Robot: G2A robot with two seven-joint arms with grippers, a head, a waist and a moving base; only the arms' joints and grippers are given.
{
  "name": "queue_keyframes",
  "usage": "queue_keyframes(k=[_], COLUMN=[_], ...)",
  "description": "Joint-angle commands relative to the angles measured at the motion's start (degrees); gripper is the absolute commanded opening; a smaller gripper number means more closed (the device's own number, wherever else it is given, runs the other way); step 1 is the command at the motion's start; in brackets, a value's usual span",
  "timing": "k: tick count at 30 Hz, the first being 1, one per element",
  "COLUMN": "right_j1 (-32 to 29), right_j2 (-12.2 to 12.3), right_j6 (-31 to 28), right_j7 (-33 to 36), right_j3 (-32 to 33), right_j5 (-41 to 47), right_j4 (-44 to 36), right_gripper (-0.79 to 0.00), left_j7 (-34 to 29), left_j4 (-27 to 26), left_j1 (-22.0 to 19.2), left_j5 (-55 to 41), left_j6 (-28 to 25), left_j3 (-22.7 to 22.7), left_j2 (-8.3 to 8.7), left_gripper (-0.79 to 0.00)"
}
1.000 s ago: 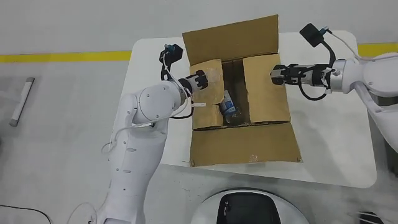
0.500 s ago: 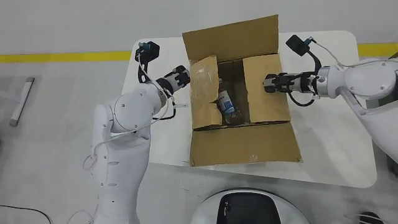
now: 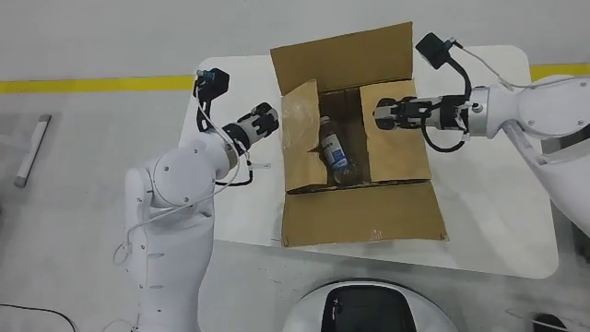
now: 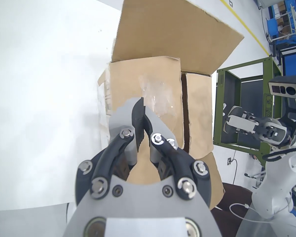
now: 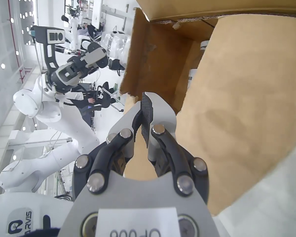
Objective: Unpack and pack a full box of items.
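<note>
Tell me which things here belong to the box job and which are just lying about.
Job in hand:
cardboard box, flaps open
bottle lying inside it
left pincer and right pincer, both shut
table under the box

Lying about:
grey bar on the floor
yellow floor line
green rack beyond the table

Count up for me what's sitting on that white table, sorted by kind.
Box: 1, cardboard, with its top open
Bottle: 1, lying inside the box; more may be hidden deeper in
Total: 2
</note>
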Motion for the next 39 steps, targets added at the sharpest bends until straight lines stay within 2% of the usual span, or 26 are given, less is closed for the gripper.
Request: queue_keyframes(k=[1, 3, 5, 11, 15, 27, 33, 39], right_j1=[0.3, 0.4, 0.6, 2.2, 3.5, 10.3, 14.4, 17.6], right_j2=[-0.1, -0.2, -0.4, -1.2, -2.0, -5.1, -7.0, -9.0], right_j6=[-0.1, 0.1, 0.1, -0.1, -0.7, -2.7, -2.8, -3.1], right_j7=[0.3, 0.4, 0.7, -0.6, -2.5, -7.6, -9.2, -10.6], right_j3=[-0.7, -1.5, -2.5, -5.8, -7.6, -11.8, -14.8, -18.4], right_j5=[-0.2, -0.5, -0.8, -1.3, -0.2, 6.4, 7.9, 8.3], right_j4=[0.3, 0.6, 0.8, 2.5, 4.8, 15.0, 20.1, 23.9], right_gripper=[-0.785, -0.785, -0.588, -0.548, -0.474, -0.517, -0.505, -0.533], left_j7=[0.2, 0.5, 0.8, 1.2, 1.1, 0.8, 0.8, 0.9], left_j4=[0.3, 0.4, 0.6, 1.2, 1.3, 1.0, 1.1, 1.3], left_j1=[0.1, 0.1, 0.0, -0.5, -0.6, -0.6, -0.7, -0.9], left_j5=[-0.4, -0.7, -0.8, -1.0, -1.1, -1.3, -1.6, -1.9], left_j6=[0.1, 0.0, 0.0, 0.3, 0.6, 0.9, 0.8, 0.7], left_j3=[1.1, 2.0, 2.5, 2.7, 2.9, 3.2, 3.4, 3.6], left_j2=[-0.03, -0.04, -0.02, 0.19, 0.35, 0.87, 1.10, 1.33], left_gripper=[-0.785, -0.785, -0.785, -0.785, -0.785, -0.785, -0.785, -0.785])
